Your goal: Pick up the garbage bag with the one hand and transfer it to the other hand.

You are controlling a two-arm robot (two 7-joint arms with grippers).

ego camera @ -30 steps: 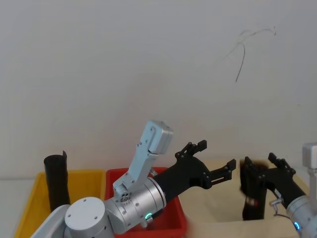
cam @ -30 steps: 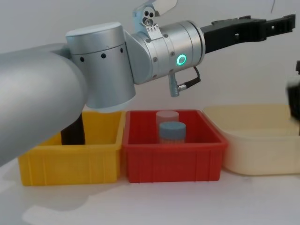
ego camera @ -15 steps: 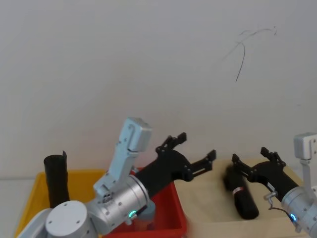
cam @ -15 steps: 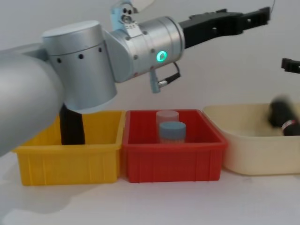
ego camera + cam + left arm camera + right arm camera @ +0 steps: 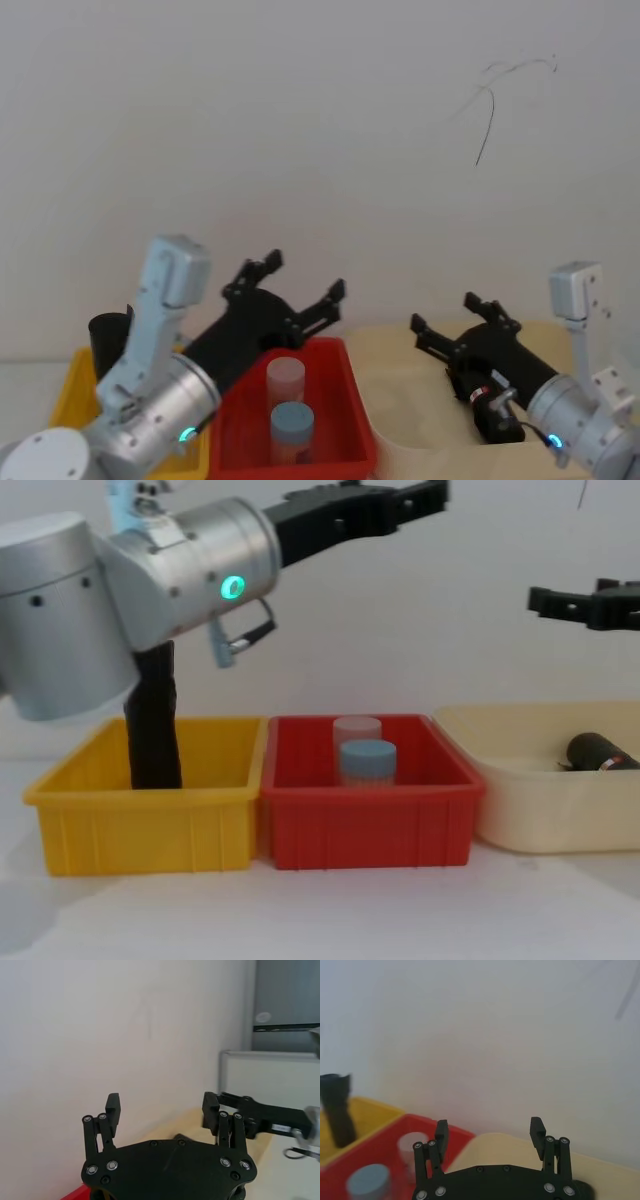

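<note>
Head view: short black garbage-bag roll (image 5: 492, 408), red-and-white band, lying in cream plastic bin (image 5: 400, 400). Empty, fingers wide: left gripper (image 5: 300, 278), right gripper (image 5: 443, 310). Step, likely: just released, arms moving off. Next: move right gripper left, away from roll.

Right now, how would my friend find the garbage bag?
Look at the cream bin on the robot's right, next to the red bin and under the open right hand. The garbage bag lies on its side inside it. It is short and black with a red-and-white band, unlike the taller plain black roll standing in the yellow bin.
</note>
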